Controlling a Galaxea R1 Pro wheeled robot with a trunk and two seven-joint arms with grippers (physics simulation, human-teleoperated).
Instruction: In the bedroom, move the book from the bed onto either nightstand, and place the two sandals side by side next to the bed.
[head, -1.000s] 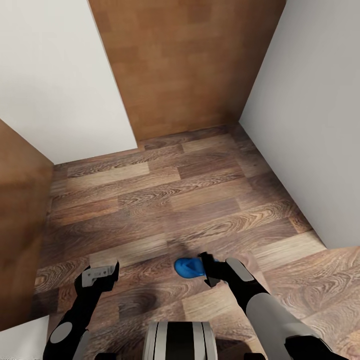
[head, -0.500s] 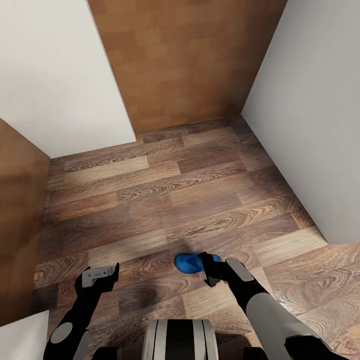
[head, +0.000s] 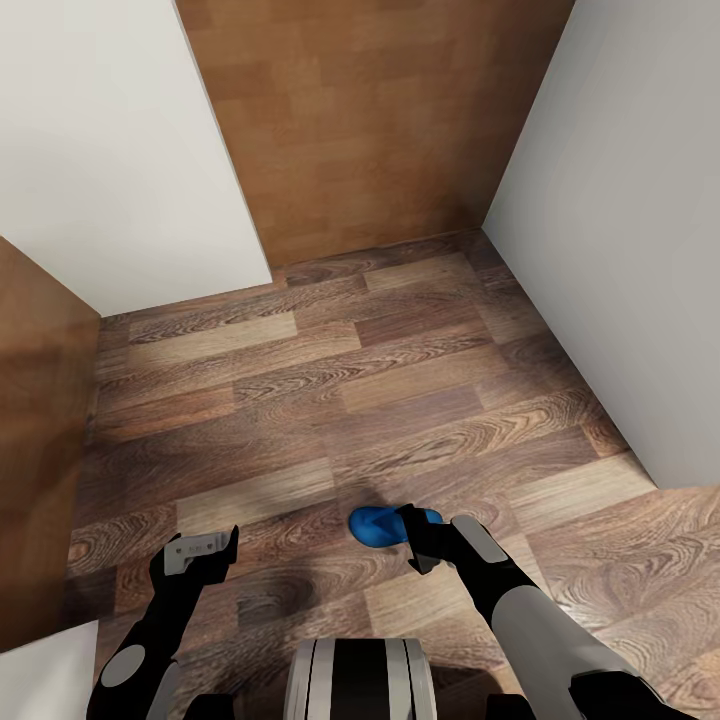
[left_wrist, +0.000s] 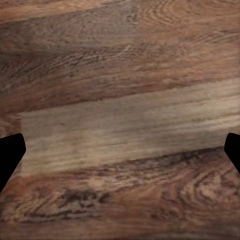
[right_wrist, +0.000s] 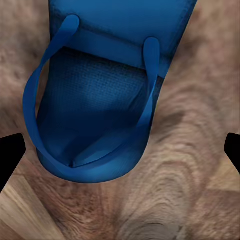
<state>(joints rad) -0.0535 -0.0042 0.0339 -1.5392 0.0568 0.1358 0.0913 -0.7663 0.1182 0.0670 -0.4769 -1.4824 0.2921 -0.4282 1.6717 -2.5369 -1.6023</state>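
1. Low at the robot's front, the right gripper is open over one bright blue flat flip-flop sandal on the brown wood-plank floor.
2. Its strap faces the right wrist camera; the fingers pinch neither sole nor strap.
3. Judging ahead: line the open gripper up with the sandal and grasp it first.
4. The left gripper hangs wide and empty.
5. No containers appear.

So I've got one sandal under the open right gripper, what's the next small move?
Probably line the right gripper up with the sandal and grasp it. The right gripper is open over the bright blue flip-flop sandal on the wood-plank floor, with white walls ahead. The left gripper is open.
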